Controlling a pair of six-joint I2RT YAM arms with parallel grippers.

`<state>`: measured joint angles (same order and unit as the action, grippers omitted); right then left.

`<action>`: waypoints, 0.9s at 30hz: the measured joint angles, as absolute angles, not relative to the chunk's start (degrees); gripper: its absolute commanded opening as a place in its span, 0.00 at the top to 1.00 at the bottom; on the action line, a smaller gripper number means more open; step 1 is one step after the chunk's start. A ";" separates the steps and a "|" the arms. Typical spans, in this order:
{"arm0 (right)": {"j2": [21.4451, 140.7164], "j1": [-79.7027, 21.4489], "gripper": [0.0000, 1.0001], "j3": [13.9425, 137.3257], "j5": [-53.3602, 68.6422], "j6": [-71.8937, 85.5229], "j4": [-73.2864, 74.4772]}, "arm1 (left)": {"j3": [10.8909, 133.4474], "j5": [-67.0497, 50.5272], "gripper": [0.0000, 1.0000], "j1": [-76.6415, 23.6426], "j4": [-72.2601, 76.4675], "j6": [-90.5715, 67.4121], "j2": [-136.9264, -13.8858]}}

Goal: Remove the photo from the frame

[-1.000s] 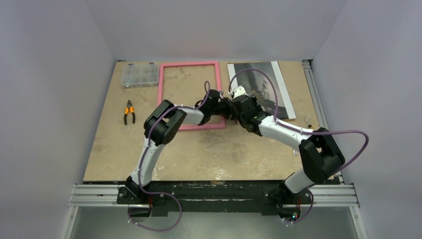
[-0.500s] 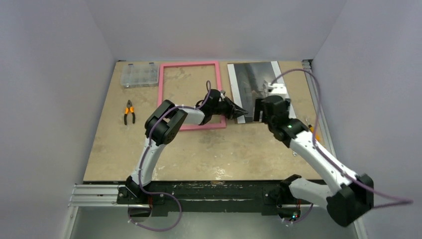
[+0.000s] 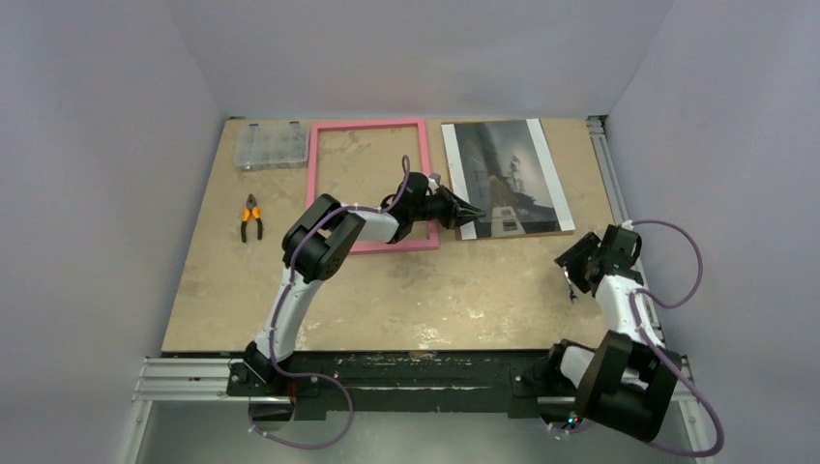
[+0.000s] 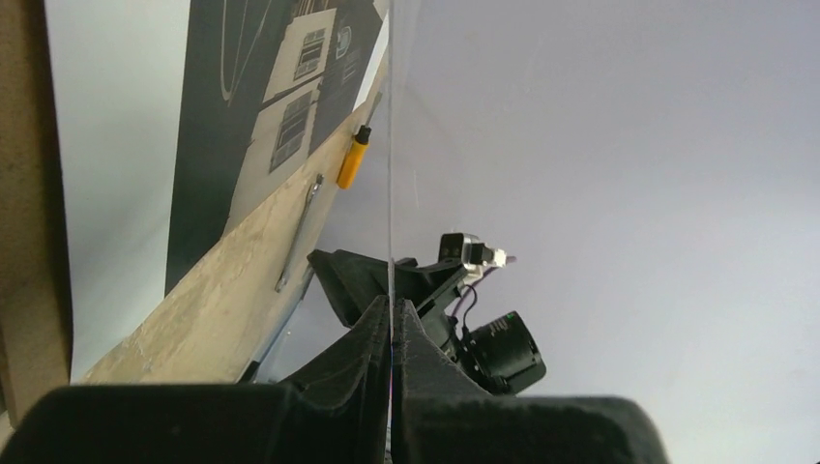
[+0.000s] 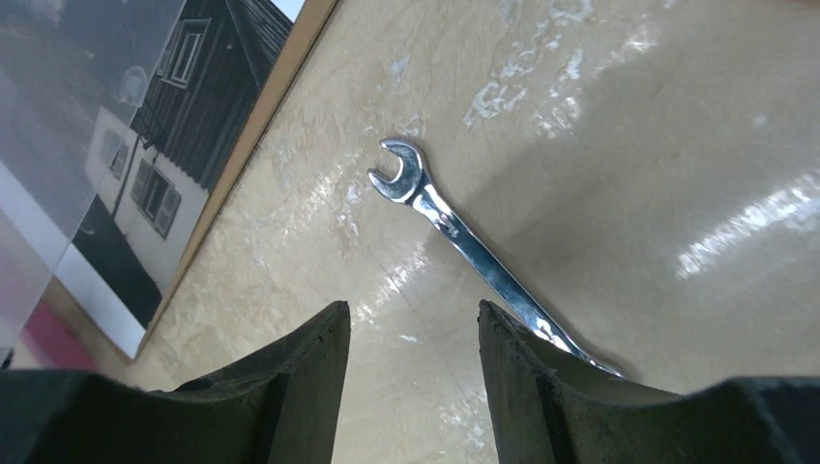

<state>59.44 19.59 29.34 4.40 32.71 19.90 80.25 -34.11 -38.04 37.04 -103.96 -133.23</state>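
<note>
The pink frame (image 3: 367, 124) lies flat at the back middle of the table with bare table inside it. The photo (image 3: 508, 169), dark grey with white bands, lies to its right on a brown backing board (image 3: 527, 232). It also shows in the left wrist view (image 4: 271, 97) and the right wrist view (image 5: 145, 145). My left gripper (image 3: 474, 213) is at the photo's near left corner. It (image 4: 391, 307) is shut on a thin clear sheet (image 4: 390, 145), seen edge-on. My right gripper (image 3: 572, 275) is open and empty over bare table at the near right (image 5: 414, 314).
A steel wrench (image 5: 454, 227) lies on the table just beyond my right fingers. An orange-handled screwdriver (image 4: 353, 159) lies near the photo's right side. Orange pliers (image 3: 251, 217) lie at the left and a clear compartment box (image 3: 272, 145) stands at the back left.
My right arm has pulled back from beside the left gripper, across the photo, to the near right of the table. The photo is now uncovered. The left gripper has stayed put.
</note>
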 measured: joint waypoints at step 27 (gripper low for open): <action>84.71 31.57 0.74 35.16 22.02 32.91 -5.37 | 80.25 -33.89 1.00 -38.06 41.95 -108.99 -133.23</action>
